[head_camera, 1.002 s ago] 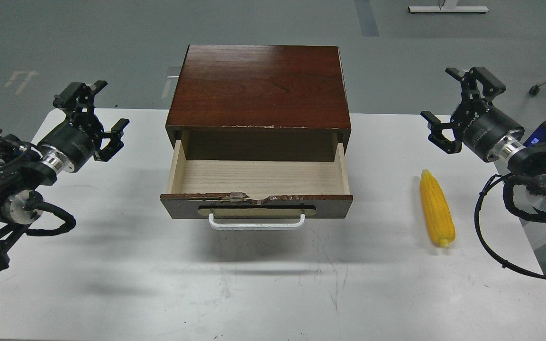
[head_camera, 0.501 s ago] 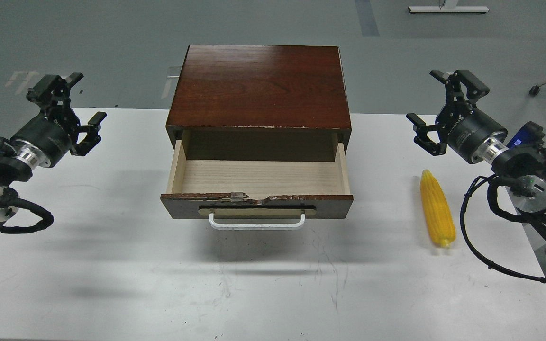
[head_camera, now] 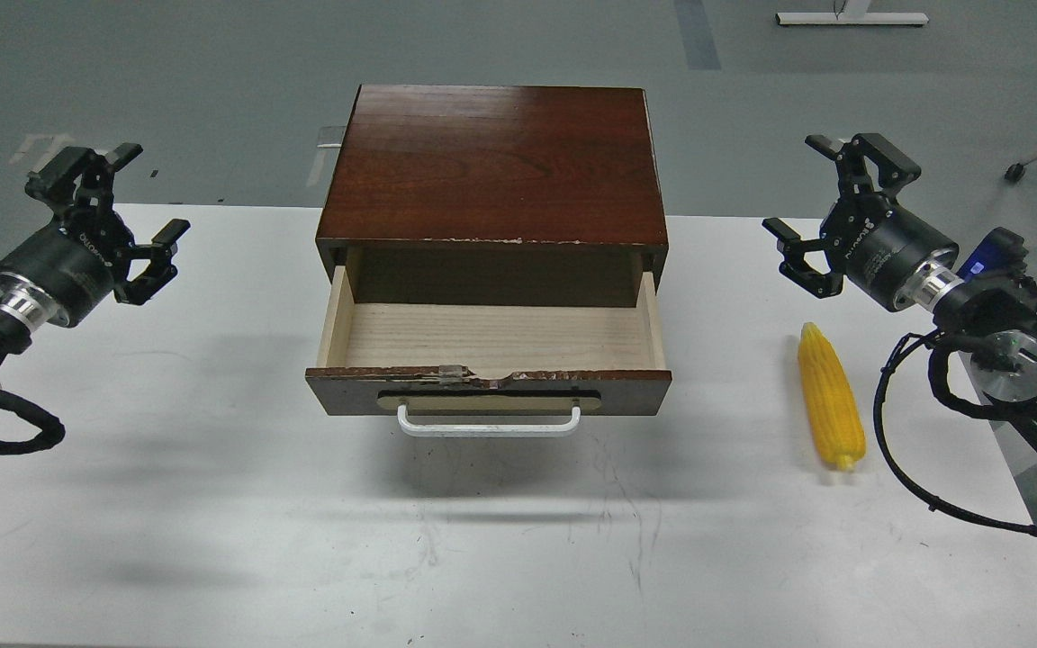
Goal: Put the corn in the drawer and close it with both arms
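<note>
a: starting at the left, how far along is this?

b: barely begun, i'd judge. the left gripper (head_camera: 109,193) hangs above the white surface (head_camera: 212,504), jaws released and holding nothing. the drawer sits well off to the right of those jaws.

a: and the drawer itself?

b: the drawer (head_camera: 488,355) is pulled out of the dark wooden cabinet (head_camera: 491,162), its pale inside bare, its white bar handle (head_camera: 488,423) untouched. so it is ready to take the cob.

a: where's the corn?

b: the corn (head_camera: 829,398) lies on the surface, right of the drawer and apart from it, just below and nearer the camera than the right gripper (head_camera: 829,193). those jaws are spread wide too, gripping nothing, not touching the cob.

a: so what's left?

b: all of it, as i read it: pick up the corn, place it in the drawer, then push the drawer shut with both arms.
</note>
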Robot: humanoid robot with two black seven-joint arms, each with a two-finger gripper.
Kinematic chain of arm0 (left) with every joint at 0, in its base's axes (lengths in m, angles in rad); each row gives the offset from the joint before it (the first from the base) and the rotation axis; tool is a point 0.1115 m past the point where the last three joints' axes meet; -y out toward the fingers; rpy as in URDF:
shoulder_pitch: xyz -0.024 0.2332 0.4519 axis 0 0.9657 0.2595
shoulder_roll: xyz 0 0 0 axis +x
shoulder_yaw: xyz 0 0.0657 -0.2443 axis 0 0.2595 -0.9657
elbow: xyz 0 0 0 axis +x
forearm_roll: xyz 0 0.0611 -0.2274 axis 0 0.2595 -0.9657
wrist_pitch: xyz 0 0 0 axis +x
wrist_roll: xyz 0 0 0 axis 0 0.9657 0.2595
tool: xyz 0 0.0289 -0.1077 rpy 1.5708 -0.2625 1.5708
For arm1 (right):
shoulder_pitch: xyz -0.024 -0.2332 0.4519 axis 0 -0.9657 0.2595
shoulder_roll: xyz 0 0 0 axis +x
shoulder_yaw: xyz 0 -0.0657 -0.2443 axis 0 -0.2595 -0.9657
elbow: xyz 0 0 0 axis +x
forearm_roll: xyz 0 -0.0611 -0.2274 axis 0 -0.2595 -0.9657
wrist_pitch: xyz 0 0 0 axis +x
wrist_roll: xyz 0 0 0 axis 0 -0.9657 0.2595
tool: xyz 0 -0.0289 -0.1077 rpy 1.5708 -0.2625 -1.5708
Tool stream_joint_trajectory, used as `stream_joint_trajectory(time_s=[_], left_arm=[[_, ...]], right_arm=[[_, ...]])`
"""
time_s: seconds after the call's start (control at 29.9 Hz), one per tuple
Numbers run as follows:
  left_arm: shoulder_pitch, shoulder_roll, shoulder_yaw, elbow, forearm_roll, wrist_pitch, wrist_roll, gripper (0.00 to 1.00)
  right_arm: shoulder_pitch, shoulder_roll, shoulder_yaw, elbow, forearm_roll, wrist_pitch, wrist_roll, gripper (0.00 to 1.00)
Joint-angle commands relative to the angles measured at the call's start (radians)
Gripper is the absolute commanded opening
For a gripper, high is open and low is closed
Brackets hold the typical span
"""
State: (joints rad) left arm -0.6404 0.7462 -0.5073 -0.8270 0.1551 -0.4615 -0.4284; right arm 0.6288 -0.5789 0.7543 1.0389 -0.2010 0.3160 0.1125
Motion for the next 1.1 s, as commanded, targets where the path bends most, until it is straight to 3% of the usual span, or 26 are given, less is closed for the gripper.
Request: stream_joint_trajectory(time_s=[0.0,0.67,0.73,0.83,0.93,1.07], left_arm=[[0.016,0.007,0.000,-0.037,0.000,0.007,0.000,0.98],[0.011,-0.018,0.003,-0.038,0.004,0.023,0.002,0.98],[0.011,-0.021,0.003,-0.038,0.004,0.023,0.002,0.98],[0.013,-0.028,0.009,-0.037,0.004,0.023,0.002,0.98],[0.014,-0.034,0.012,-0.035,0.004,0.024,0.002,0.98],[0.014,-0.050,0.015,-0.035,0.006,0.047,0.002,0.98]], right_arm=[[0.002,-0.006,-0.001,0.000,-0.002,0.001,-0.002,1.00],[0.026,-0.073,-0.073,0.009,-0.112,-0.005,-0.007,1.00],[0.043,-0.107,-0.120,0.030,-0.272,-0.008,-0.008,1.00],[0.103,-0.202,-0.208,0.075,-0.734,-0.012,-0.008,1.00],[0.143,-0.257,-0.283,0.075,-0.967,-0.014,-0.008,1.00],[0.181,-0.340,-0.395,0.124,-1.020,-0.009,-0.026,1.00]])
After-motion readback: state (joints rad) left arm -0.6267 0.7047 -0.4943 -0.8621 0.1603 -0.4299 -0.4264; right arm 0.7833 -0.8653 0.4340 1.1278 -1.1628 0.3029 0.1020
